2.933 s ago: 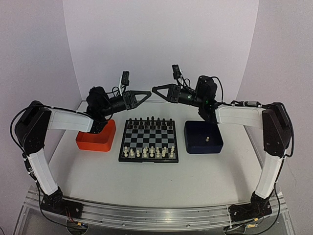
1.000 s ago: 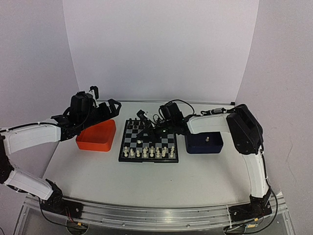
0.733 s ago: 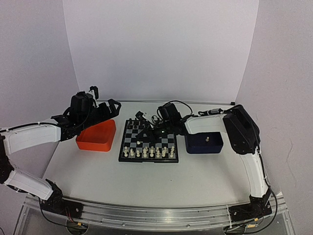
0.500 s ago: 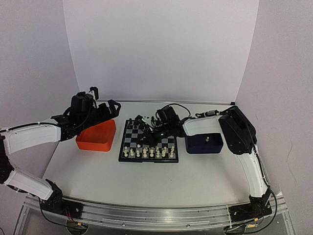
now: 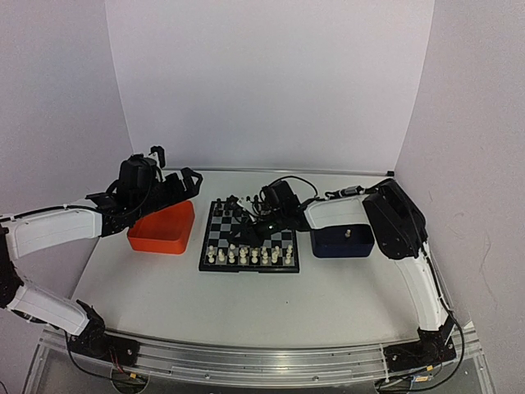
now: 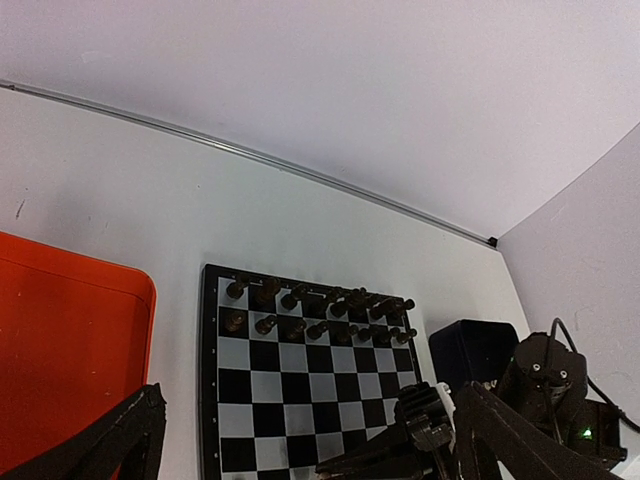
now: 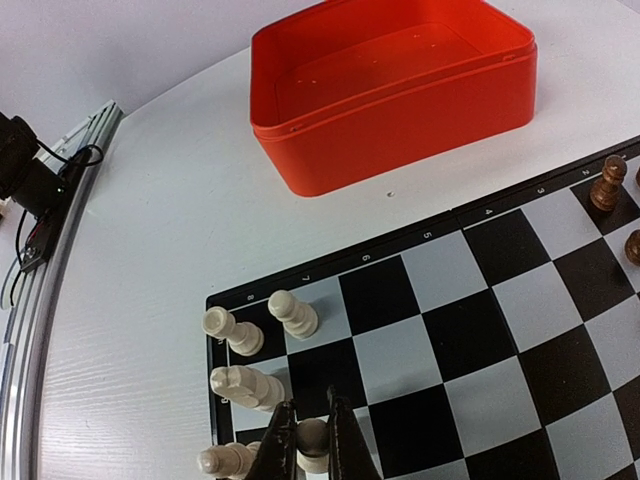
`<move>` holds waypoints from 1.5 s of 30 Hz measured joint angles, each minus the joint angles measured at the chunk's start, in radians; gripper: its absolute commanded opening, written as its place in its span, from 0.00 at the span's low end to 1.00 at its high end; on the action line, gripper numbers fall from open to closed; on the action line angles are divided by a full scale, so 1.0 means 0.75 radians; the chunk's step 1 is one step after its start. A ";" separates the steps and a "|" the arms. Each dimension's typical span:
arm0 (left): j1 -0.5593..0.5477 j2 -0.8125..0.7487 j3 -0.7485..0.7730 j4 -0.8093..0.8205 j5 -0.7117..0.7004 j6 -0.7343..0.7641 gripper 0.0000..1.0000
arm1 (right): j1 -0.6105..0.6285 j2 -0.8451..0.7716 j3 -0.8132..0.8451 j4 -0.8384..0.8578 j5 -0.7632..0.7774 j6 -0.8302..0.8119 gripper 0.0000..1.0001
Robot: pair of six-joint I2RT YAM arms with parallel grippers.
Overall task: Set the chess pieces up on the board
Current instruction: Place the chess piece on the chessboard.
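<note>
Jaws first, from my left: the left jaws hang at full spread above the orange tray, which sits at nine o'clock of the board. The left wrist view shows nothing between them. The cream chess pieces stand along the board's six o'clock edge and the dark chessmen along its twelve o'clock edge, with bare squares between.

Low over the cream rows, the right jaws are all but closed, pinching one cream piece by its upper part. The right wrist view cuts off its foot, so I cannot tell whether it rests on its square. Its neighbours stand just beside it, at nine o'clock in that view. At three o'clock of the board sits the dark blue tray, with one pale piece upright in it.

I judge these men to be very light, hard, smooth plastic. They look stiff enough that a firm pinch will not hurt them, but slick and rounded, so a grip on the head could squirt one sideways. Their feet look broad, so a light nudge would likely not topple one into a neighbour. I would take each by the waist just under the head, with the jaws coming straight down and barely wider than the stem. I would let go only once the foot is flat.
</note>
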 measured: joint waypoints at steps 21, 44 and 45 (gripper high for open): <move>0.000 -0.011 0.000 -0.013 -0.001 -0.020 1.00 | 0.000 0.020 0.019 -0.020 0.000 0.000 0.08; 0.000 -0.022 0.000 -0.012 -0.001 -0.024 1.00 | 0.004 0.060 0.042 -0.030 0.004 -0.008 0.25; 0.000 -0.022 0.000 -0.012 -0.001 -0.024 1.00 | 0.004 0.060 0.042 -0.030 0.004 -0.010 0.28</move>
